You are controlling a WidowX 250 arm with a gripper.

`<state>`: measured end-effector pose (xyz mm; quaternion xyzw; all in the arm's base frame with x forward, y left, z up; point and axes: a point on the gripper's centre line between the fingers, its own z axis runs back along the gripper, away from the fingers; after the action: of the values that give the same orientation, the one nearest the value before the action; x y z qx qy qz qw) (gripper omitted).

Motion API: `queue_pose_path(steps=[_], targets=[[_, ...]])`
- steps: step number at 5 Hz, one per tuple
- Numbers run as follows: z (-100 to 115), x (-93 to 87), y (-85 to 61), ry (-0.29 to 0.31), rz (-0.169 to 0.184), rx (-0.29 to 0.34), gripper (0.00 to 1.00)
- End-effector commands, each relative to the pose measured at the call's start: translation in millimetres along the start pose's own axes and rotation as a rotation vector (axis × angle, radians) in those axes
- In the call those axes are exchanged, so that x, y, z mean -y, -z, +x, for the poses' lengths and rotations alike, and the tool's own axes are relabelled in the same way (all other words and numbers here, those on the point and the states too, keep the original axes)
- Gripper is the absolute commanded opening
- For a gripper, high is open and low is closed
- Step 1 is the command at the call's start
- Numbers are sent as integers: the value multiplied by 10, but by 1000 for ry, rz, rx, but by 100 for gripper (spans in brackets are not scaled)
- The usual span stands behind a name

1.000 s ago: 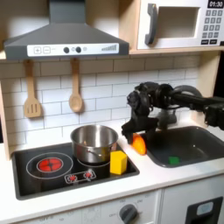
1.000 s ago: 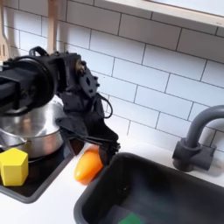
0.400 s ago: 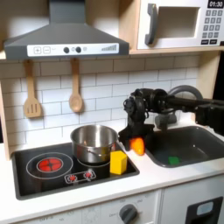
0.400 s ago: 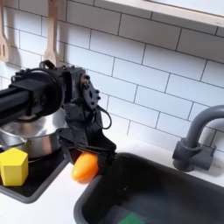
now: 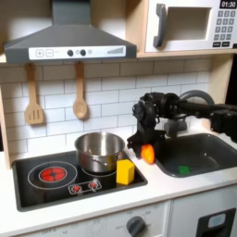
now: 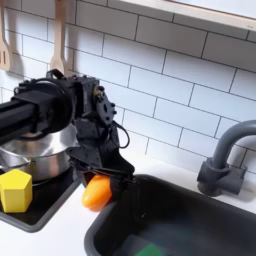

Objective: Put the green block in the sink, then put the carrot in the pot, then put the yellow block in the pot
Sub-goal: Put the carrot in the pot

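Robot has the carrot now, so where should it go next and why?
Probably carry the carrot toward the first exterior view's left, over the pot. The tool grips it, the green block lies in the sink, and the pot looks empty.

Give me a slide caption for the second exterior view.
Gripper holds the carrot between the pot and the sink.

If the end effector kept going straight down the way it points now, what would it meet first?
The end effector points downward, shut on the carrot. Straight on, the carrot would likely meet the white countertop between the stovetop and the sink, though depth is unclear.
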<state>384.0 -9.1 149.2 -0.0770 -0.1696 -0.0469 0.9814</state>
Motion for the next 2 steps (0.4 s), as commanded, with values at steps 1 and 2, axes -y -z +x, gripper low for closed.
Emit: queue_pose_path(steps=[1, 2], targets=[[-5, -122, -787, -47, -5, 130, 0], [-53, -223, -1018, -83, -5, 160, 0]])
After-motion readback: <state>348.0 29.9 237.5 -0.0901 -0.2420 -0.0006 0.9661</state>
